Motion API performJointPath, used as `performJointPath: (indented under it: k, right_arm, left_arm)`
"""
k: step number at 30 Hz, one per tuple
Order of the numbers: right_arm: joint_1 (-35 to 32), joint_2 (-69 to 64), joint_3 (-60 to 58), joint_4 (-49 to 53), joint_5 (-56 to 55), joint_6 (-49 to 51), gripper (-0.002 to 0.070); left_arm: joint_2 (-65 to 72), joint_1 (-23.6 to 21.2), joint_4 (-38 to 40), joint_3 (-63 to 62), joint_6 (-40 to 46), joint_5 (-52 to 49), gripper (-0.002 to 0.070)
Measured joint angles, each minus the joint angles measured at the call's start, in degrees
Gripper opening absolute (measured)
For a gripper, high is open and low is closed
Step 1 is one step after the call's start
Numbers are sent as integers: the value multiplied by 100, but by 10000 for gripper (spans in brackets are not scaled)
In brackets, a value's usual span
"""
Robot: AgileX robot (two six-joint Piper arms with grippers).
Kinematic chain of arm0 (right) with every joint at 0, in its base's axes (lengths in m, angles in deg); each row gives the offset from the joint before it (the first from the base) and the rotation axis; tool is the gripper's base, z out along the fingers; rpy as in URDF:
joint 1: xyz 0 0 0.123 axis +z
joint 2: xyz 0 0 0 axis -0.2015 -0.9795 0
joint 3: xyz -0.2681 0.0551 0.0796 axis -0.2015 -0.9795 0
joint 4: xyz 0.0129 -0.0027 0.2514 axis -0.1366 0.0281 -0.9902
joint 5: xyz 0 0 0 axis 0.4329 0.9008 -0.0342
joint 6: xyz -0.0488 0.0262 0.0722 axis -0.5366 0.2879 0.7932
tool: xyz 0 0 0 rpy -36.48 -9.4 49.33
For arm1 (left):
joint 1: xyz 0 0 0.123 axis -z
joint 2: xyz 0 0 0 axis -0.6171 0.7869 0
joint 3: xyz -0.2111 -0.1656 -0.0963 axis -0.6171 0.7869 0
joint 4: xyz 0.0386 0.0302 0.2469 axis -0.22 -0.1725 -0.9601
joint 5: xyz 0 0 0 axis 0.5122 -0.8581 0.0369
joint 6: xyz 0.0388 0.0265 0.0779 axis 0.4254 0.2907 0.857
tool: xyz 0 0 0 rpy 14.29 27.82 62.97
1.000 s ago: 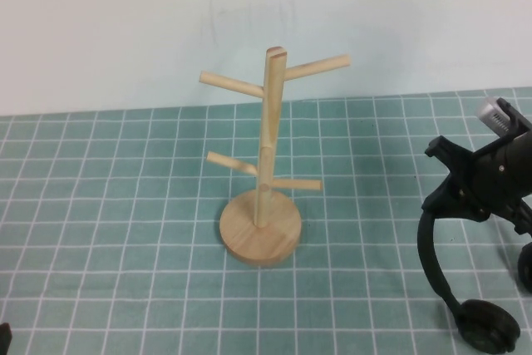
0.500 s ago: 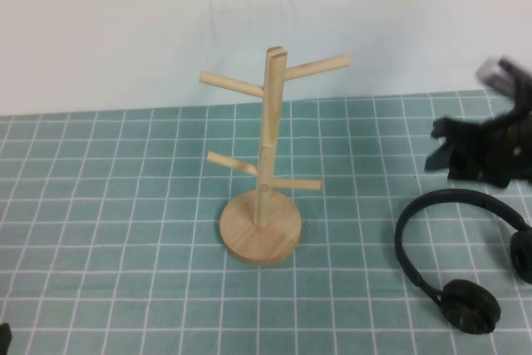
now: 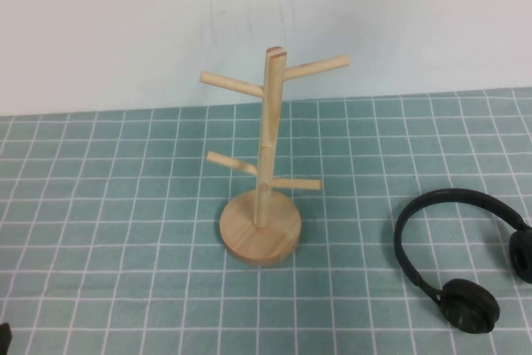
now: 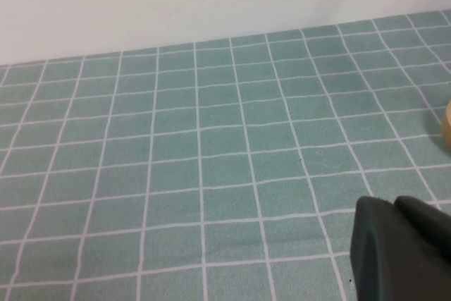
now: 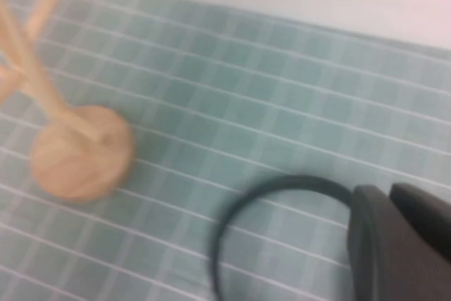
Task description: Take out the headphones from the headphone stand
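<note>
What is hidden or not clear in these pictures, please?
- Headphones: high view, right earcup cut by the edge; right wrist view, only a blurred headband arc.
- Headphone stand: right wrist view, blurred, pegs cut off.
- Left gripper: only a dark tip shows, in the left wrist view.
- Right gripper: the same, in the right wrist view.

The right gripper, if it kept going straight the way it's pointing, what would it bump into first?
Probably the headphones: the right gripper points down toward the headband lying on the green mat. The headphone stand sits farther off. Depth is unclear.
</note>
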Motion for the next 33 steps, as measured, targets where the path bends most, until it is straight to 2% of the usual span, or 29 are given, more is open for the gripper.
performJointPath:
  k: [4, 15, 33]
  right_arm:
    - [-4, 924, -166, 789, 333, 656, -5]
    - [-39, 2576, -1300, 991, 562, 1120, -6]
    - [-48, 2887, -1317, 1125, 592, 1153, -6]
  left_arm:
    - [0, 0, 0, 0, 0, 0, -6]
    - [0, 0, 0, 0, 0, 0, -6]
    - [0, 0, 0, 0, 0, 0, -6]
